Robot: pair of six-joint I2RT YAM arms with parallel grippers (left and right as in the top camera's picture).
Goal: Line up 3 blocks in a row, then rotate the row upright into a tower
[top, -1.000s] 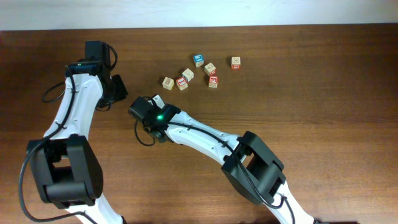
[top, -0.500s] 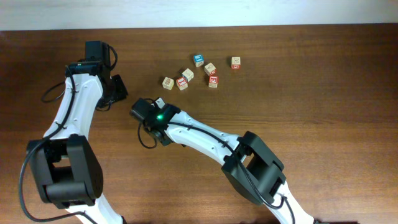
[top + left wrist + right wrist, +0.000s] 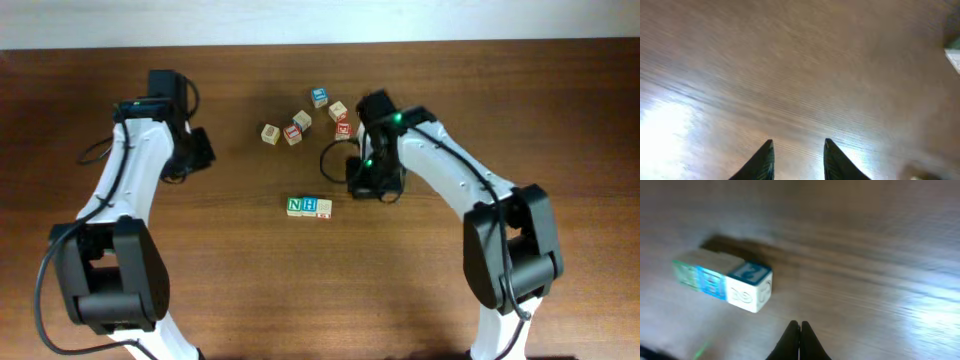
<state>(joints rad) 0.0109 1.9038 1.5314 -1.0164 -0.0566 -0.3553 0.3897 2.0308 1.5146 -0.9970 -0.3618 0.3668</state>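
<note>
Three blocks lie touching in a short row on the table: green "N" block [image 3: 295,206], blue "H" block [image 3: 310,207] and a pale block [image 3: 324,208]. In the right wrist view the same row [image 3: 722,280] sits up and left of my right gripper [image 3: 800,326], which is shut on nothing. From overhead, the right gripper [image 3: 358,186] hovers just right of the row without touching it. My left gripper [image 3: 203,150] is far off to the left. Over bare wood its fingers [image 3: 765,157] stand apart with nothing between them.
Several other lettered cubes are scattered at the back of the table, among them a tan one [image 3: 270,133], a red-faced one [image 3: 293,132] and a blue-faced one [image 3: 319,96]. The right forearm [image 3: 440,165] passes close to the rightmost of these cubes.
The right arm has swung from left of centre over to the right, uncovering the row of three blocks. The left gripper has shifted slightly.
</note>
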